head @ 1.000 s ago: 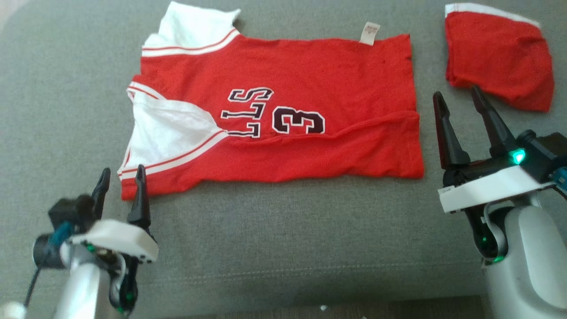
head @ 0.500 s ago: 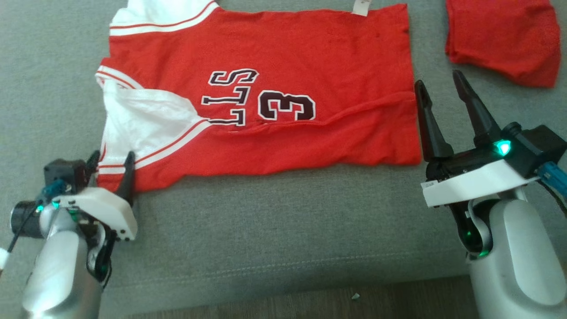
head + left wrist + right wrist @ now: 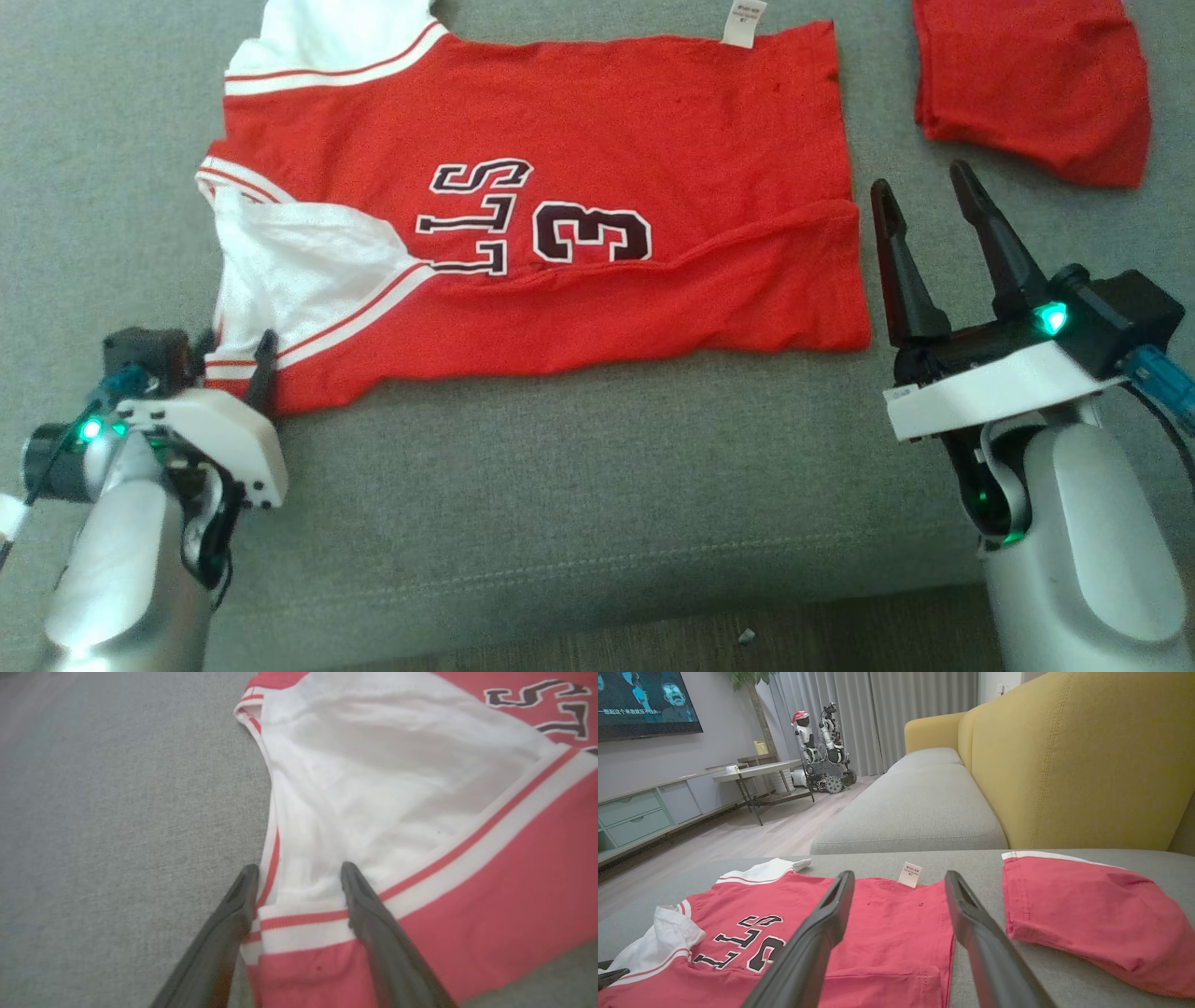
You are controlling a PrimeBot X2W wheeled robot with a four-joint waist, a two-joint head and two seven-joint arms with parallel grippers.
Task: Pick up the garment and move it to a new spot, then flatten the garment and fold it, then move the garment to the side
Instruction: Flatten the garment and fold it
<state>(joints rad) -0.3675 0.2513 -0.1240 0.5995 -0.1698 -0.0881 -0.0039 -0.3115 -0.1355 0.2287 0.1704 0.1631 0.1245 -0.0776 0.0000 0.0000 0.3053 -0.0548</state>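
Grey sofa seat (image 3: 579,485): red jersey (image 3: 597,131) partly folded, red shorts (image 3: 1036,84) beside.

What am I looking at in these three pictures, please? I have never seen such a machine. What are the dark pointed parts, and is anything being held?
This is a wheeled robot with two arms, and each picture comes from one of its cameras. One camera sits on its head and looks down at a grey sofa cushion. The other two sit on the wrists and look along the fingers.

The dark pointed parts are the fingers. The left hand is open, with its fingers on either side of the near corner of a red and white jersey that lies partly folded. The right hand is open too and hovers just beyond the jersey's hem, touching nothing. A second, folded red garment lies further right. Nothing is held yet.
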